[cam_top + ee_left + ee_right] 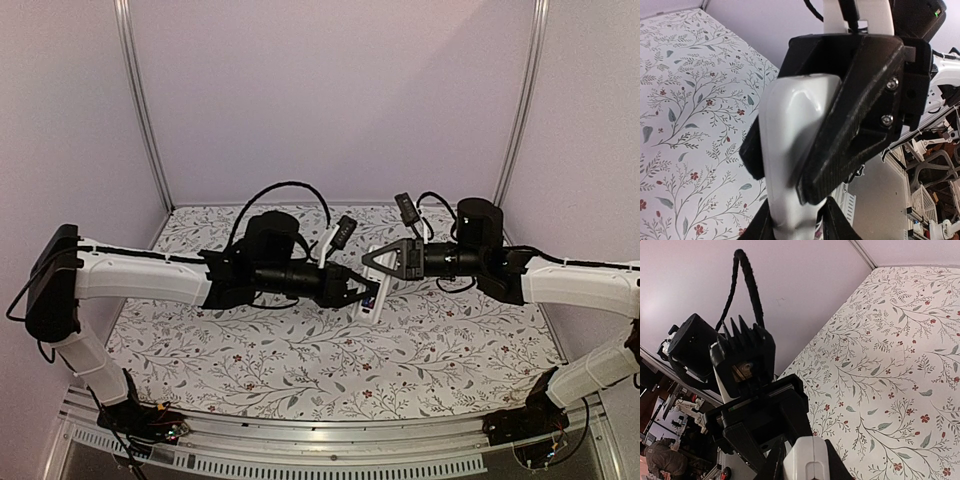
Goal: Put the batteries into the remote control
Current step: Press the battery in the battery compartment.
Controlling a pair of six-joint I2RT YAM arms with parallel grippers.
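Observation:
The white remote control (368, 308) hangs in the air over the middle of the table, held from both sides. My left gripper (358, 293) is shut on it from the left, and my right gripper (377, 275) is shut on it from the right. In the left wrist view the remote (790, 130) rises between my left gripper's (797, 225) own fingers, and the black right gripper (860, 100) clamps its upper part. In the right wrist view the remote's end (810, 460) sits in my right gripper (807, 462), with the left gripper (765, 415) beyond. I cannot make out the batteries.
The table (300, 360) has a floral cloth. Pale walls and two metal posts (145, 110) close the back and sides. Cables loop above both wrists (290, 190). A metal rail (320, 445) runs along the near edge.

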